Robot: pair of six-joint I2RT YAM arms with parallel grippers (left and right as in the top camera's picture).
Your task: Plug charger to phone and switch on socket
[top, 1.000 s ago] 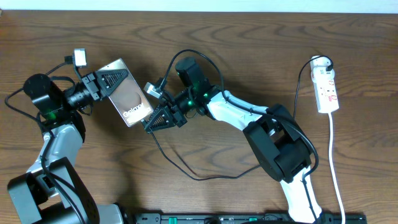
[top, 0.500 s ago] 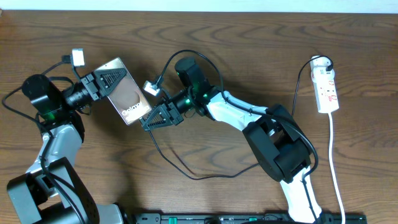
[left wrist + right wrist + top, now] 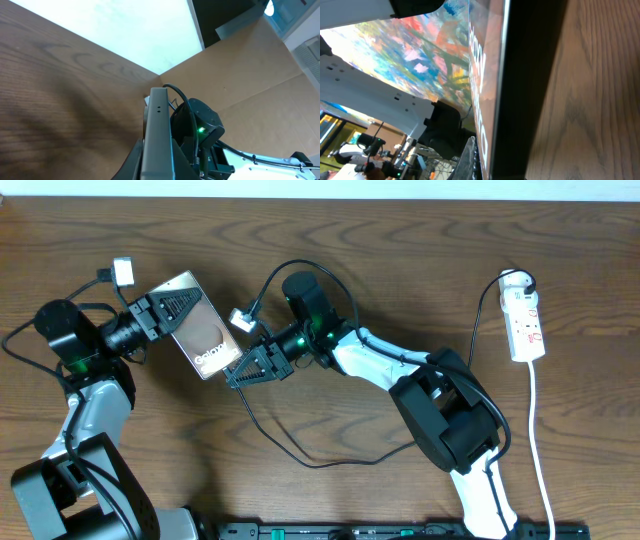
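The phone (image 3: pixel 208 338) is held tilted above the wooden table, its face with white lettering turned up. My left gripper (image 3: pixel 178 308) is shut on its upper end; in the left wrist view the grey phone edge (image 3: pixel 157 135) stands between my jaws. My right gripper (image 3: pixel 238 375) is shut at the phone's lower end, and the thin black charger (image 3: pixel 300 461) runs out from its tip. The plug tip itself is hidden. In the right wrist view the phone (image 3: pixel 520 75) fills the frame right beside one of my fingers (image 3: pixel 472 155). The white socket (image 3: pixel 526 325) lies far right.
The charger cable loops across the table's middle toward the right arm's base (image 3: pixel 450 420). A white cord (image 3: pixel 540 460) runs from the socket down the right side. A black bar (image 3: pixel 400 530) lines the front edge. Thick robot cables arc above both wrists.
My right gripper has stayed almost still at the phone's lower end. The left gripper and the phone have barely shifted.
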